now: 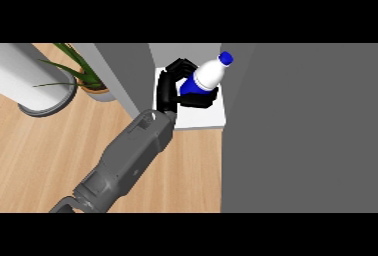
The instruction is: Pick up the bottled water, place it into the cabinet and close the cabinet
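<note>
Bottle (210, 74) in hand (171, 91), inside cabinet (201, 117)

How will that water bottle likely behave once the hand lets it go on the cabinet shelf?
The bottled water is tall and narrow and is held tilted by the hand, so it may tip unless set upright. Its round body would probably roll if it falls over on the white shelf. Its smooth surface may be slippery.
</note>
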